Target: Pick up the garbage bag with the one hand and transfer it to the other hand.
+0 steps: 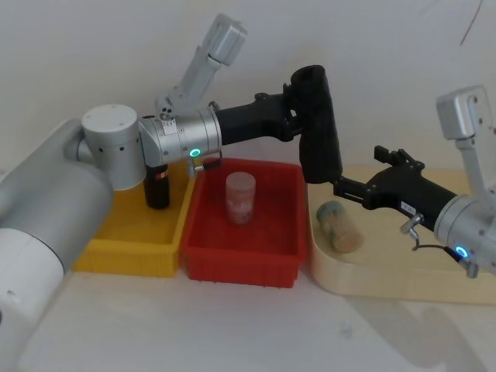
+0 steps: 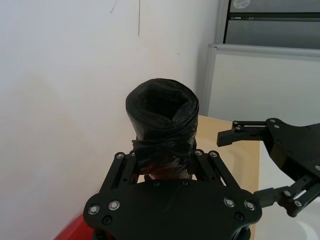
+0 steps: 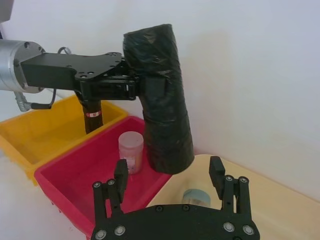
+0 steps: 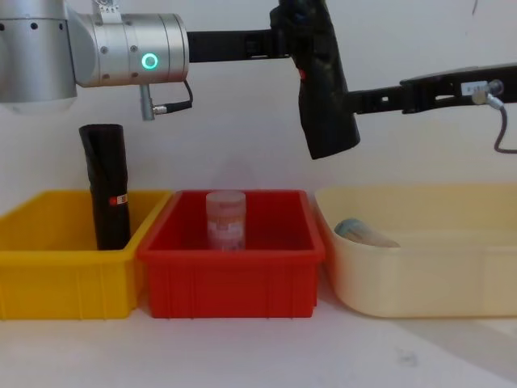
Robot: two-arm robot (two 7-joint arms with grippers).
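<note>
The garbage bag (image 1: 319, 124), a thick black plastic roll, hangs tilted in the air above the red bin's right side. My left gripper (image 1: 297, 116), on the arm with the green ring, is shut on its upper part; the left wrist view shows the roll (image 2: 162, 125) standing out between the fingers (image 2: 124, 167). My right gripper (image 1: 341, 186), on the arm with the blue ring, is open beside the roll's lower end. In the right wrist view its two fingers (image 3: 216, 172) stand apart, with the bag (image 3: 162, 115) just beyond them. The chest view shows the bag (image 4: 323, 89) between both arms.
A yellow bin (image 1: 128, 248) at the left holds a slimmer upright black roll (image 1: 157, 186) with a red label. The red bin (image 1: 240, 260) in the middle holds a clear jar (image 1: 240, 198). A cream tray (image 1: 387, 271) at the right holds a cylinder (image 1: 339, 225) lying on its side.
</note>
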